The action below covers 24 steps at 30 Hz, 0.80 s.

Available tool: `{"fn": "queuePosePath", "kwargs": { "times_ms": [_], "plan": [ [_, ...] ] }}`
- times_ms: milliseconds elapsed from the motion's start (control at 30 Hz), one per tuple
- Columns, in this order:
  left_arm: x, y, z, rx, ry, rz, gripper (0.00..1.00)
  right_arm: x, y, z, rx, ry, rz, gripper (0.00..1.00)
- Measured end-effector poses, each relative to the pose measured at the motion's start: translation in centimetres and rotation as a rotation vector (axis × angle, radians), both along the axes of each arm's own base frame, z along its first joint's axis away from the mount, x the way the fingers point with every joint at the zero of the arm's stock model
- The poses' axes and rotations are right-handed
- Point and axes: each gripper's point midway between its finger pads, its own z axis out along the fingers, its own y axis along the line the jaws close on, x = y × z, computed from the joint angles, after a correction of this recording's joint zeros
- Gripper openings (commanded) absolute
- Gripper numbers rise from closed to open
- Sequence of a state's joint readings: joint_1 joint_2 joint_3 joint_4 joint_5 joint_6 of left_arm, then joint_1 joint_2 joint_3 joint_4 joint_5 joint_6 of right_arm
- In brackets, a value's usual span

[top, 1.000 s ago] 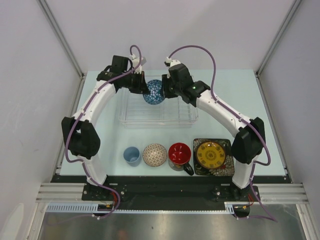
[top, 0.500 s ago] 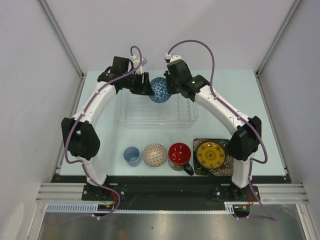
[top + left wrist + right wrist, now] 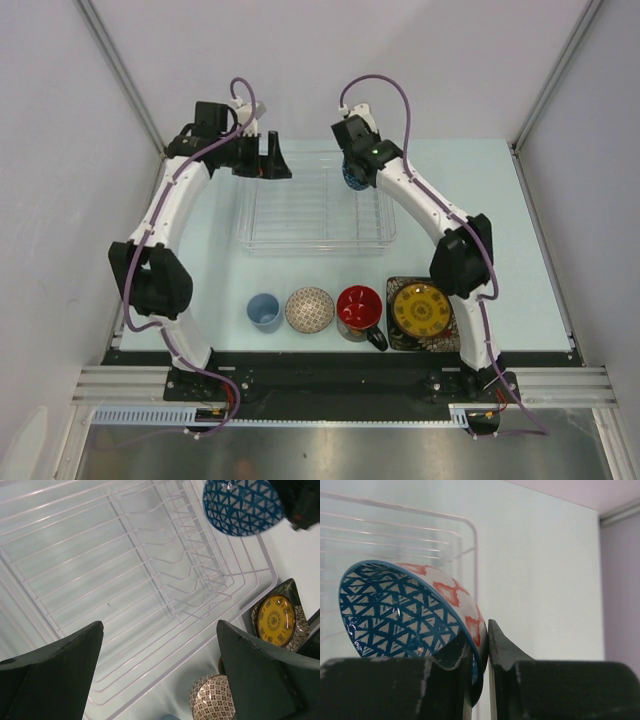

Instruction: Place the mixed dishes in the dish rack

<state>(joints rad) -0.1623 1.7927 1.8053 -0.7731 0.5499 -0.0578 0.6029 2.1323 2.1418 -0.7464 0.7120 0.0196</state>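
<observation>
My right gripper (image 3: 481,632) is shut on the rim of the blue patterned bowl (image 3: 405,607), one finger inside and one outside. It holds the bowl tilted above the far right corner of the clear dish rack (image 3: 318,205). From above, the arm hides most of the bowl (image 3: 351,179). My left gripper (image 3: 272,160) hangs open and empty over the rack's far left edge; in its wrist view the bowl (image 3: 242,505) is far from its fingers. The light-blue cup (image 3: 263,310), beige patterned bowl (image 3: 309,309), red-inside mug (image 3: 359,308) and yellow plate (image 3: 421,309) on the black square plate (image 3: 400,337) line the table's near side.
The rack's wire dividers (image 3: 190,565) run across its floor, with no dish standing in them. White walls and metal rails close in the table on the left, right and back. The arm bases stand at the near edge.
My left gripper opened, let go of the blue bowl and drew back to the left. My right gripper closed on the bowl's rim and carried it right, toward the rack's far right corner.
</observation>
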Motion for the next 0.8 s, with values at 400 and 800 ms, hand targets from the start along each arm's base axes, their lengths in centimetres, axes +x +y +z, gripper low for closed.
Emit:
{"fn": "queuePosePath", "kwargs": {
  "times_ms": [400, 800],
  "plan": [
    [-3.2, 3.2, 3.5, 0.028, -0.053, 0.014, 0.98, 2.7, -3.4, -6.8, -0.428, 0.042, -0.122, 0.0],
    [-3.4, 3.6, 2.7, 0.035, -0.031, 0.018, 0.98, 3.2, -2.2, -5.1, -0.479, -0.035, -0.133, 0.06]
  ]
}}
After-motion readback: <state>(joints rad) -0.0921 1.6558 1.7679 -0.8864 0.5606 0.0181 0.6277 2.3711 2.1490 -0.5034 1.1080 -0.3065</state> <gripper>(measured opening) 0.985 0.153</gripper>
